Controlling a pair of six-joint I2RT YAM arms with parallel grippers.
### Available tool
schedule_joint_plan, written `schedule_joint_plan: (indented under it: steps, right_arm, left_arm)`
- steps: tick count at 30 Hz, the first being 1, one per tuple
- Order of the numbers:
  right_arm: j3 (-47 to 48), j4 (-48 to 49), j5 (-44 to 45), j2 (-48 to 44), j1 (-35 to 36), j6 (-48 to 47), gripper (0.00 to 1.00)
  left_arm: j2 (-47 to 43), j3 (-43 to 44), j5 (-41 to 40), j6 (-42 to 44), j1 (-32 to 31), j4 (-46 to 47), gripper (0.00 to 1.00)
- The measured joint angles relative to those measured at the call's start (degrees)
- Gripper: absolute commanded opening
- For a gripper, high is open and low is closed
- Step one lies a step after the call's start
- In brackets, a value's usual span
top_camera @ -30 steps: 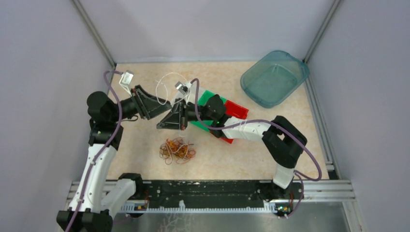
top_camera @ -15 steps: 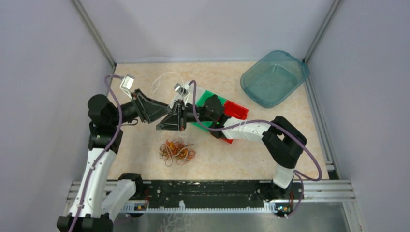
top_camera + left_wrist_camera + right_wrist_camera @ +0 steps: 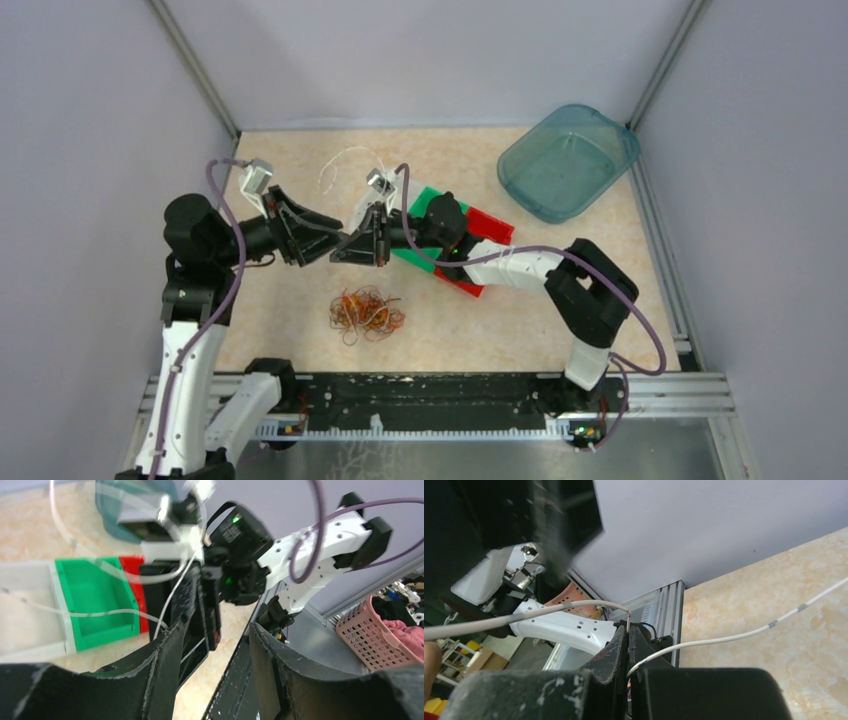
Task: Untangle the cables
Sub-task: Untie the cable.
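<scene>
Beyond the cables (image 3: 367, 312), the right gripper (image 3: 628, 630) pinches a white wire (image 3: 714, 640).

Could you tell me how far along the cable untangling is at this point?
Done: nothing visibly; the coloured tangle lies bunched on the table, untouched. In hand: the right end effector is shut on a thin white cable, and the open left end effector faces it closely. Left: separating every loop in the tangle.
</scene>
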Motion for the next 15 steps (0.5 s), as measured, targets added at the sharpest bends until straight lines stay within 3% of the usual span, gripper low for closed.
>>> schedule_joint_plan:
  steps: [5,15]
  right_arm:
    - [-0.1,-1.7,0.0,-0.6,0.0,-1.6,0.00]
    - [-0.1,-5.7,-0.1,-3.0,0.0,-5.4,0.00]
  left_arm:
    - [-0.2,-3.0,-0.1,0.9,0.0,-4.1,0.78]
    - [1.3,-3.5,-1.0,-0.4,0.0,-5.6,0.80]
